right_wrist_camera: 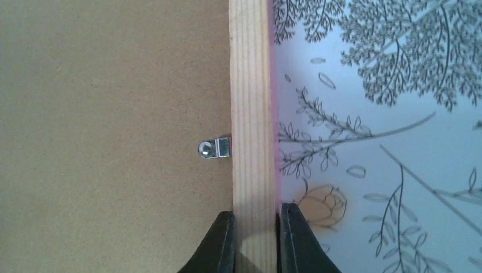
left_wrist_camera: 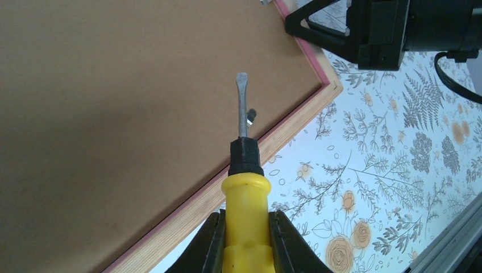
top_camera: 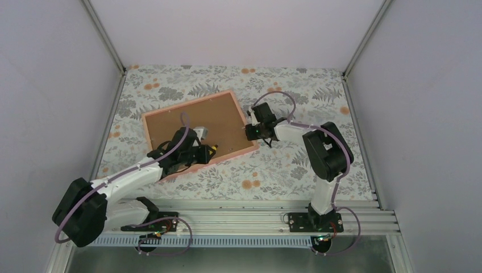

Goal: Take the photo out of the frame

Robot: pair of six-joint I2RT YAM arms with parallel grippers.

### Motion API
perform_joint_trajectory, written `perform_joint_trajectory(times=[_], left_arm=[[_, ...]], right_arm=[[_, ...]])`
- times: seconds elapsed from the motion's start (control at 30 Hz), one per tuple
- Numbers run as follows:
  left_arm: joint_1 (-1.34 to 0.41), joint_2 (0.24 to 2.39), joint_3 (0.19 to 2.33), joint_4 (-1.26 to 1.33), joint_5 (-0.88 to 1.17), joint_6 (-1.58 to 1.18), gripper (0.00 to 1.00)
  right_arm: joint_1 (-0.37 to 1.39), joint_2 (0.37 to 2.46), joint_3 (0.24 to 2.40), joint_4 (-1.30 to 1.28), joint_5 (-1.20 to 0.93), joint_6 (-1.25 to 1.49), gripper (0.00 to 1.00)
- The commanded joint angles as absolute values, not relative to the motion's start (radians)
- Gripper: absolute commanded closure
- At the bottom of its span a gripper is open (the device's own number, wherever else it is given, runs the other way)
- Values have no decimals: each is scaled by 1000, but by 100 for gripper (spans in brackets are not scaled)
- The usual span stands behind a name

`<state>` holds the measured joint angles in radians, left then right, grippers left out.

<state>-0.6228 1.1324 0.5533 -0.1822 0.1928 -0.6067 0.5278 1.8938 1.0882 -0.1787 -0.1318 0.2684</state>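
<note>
Frame (right_wrist_camera: 250, 85) lies face down, brown backing board (top_camera: 220, 116) up; I can't see the photo. Left gripper (left_wrist_camera: 245, 233) clamps yellow screwdriver (left_wrist_camera: 245, 193); right gripper (right_wrist_camera: 256, 230) pinches frame's wooden edge.

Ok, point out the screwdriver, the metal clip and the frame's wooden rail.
screwdriver (left_wrist_camera: 245, 210): left wrist view, on its yellow handle.
metal clip (right_wrist_camera: 215, 148): right wrist view, on its middle.
wooden rail (right_wrist_camera: 250, 102): right wrist view, on bare wood.

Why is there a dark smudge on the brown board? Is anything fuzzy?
Left wrist view: that smudge is a soft shadow on the brown board, beside the sharp-looking screwdriver. Right wrist view: the wooden frame and metal clip are crisp, the clip glinting. Top view: even light, no glare.
</note>
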Motion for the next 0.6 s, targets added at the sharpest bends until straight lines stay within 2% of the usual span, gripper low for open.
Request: perform_joint_trajectory(times=[0.0,0.57], left_arm=[[-647,1186,601,-105,218,-598,98],[-691,1450,696,34,302,-566,98]], right_arm=[[565,1874,1009,-249,-82,416,96],[666,1726,843,-153,-103,551,96]])
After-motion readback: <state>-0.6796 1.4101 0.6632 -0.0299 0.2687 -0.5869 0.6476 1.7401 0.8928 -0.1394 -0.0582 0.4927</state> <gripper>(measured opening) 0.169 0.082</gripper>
